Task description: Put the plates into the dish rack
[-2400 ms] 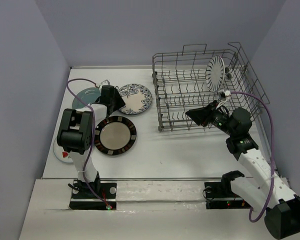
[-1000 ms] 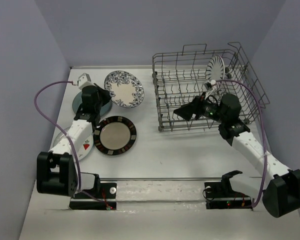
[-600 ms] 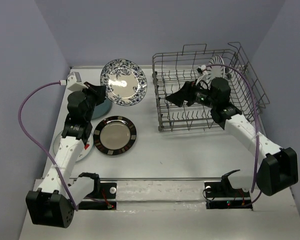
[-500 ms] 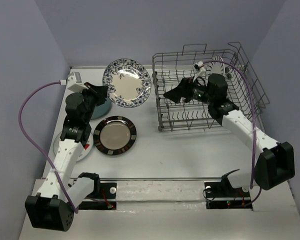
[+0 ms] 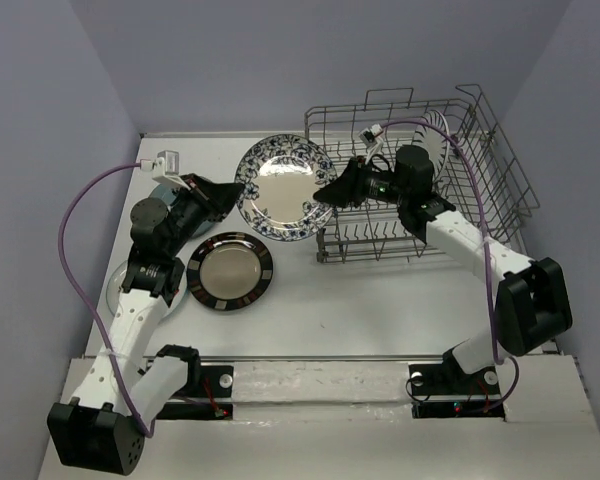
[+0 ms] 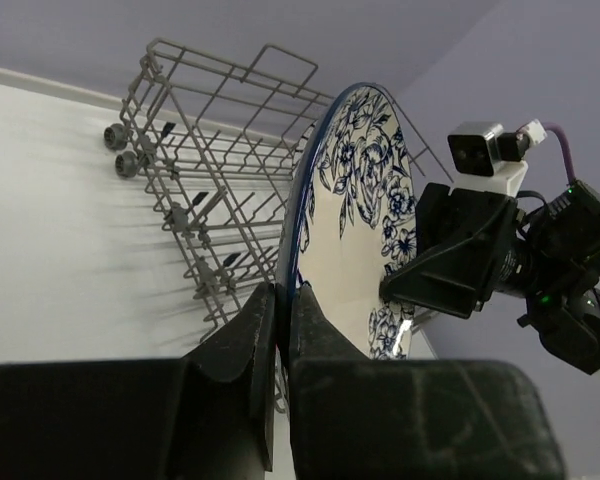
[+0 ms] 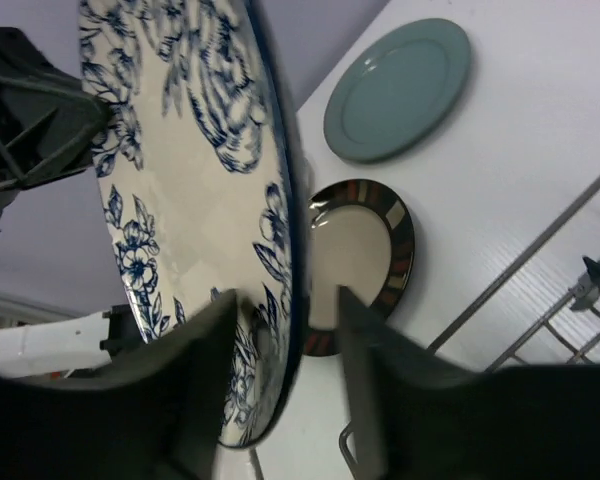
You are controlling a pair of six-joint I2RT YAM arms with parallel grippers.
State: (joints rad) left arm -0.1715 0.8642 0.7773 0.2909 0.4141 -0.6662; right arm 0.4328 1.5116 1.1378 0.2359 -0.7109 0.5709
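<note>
A blue-floral plate point(image 5: 285, 187) hangs nearly flat in the air just left of the dish rack point(image 5: 480, 175). My left gripper point(image 5: 232, 195) is shut on its left rim, seen pinched at the fingertips in the left wrist view point(image 6: 283, 292). My right gripper point(image 5: 330, 188) straddles the opposite rim point(image 7: 288, 296); a gap shows beside one finger. A striped plate point(image 5: 435, 140) stands in the rack's back row. The brown-rimmed plate point(image 5: 230, 272) and the teal plate point(image 7: 398, 90) lie flat on the table.
A white plate point(image 5: 118, 287) lies partly under my left arm near the left wall. The rack's front left corner point(image 5: 325, 255) is close below the held plate. Walls close in the table on three sides.
The left arm has lifted the floral plate off the table. The right arm swung left out of the rack to meet it, and its jaws widened around the rim.
</note>
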